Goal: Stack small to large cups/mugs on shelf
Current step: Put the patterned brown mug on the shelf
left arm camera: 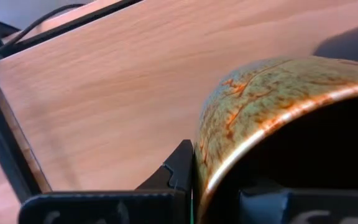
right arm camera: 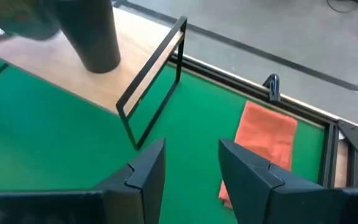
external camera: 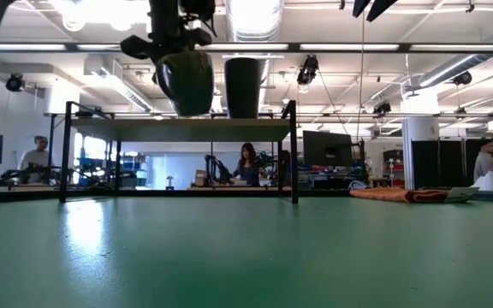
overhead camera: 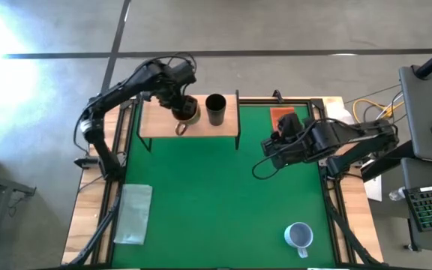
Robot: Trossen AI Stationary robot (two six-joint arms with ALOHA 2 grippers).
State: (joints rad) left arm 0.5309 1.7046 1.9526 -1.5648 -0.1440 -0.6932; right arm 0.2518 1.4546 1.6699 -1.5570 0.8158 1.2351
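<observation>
The brown-mustard mug is upright at the wooden shelf, left of the small black cup, which stands on the board on its base. My left gripper is shut on the mug. In the low view the mug is at the board's top; I cannot tell whether it touches. The pale blue-grey mug stands on the green mat near the front right. My right gripper is open and empty above the mat, right of the shelf. My left gripper holds the brown-mustard mug by its rim wall, one finger outside the wall and the other finger inside the mug. The fingers come from above, slanting from the table's left. The mug stays upright, its handle toward the near edge.
An orange cloth lies on the mat right of the shelf, by the far edge. A clear plastic bag lies at the mat's front left. The shelf's black leg frame stands near my right gripper.
</observation>
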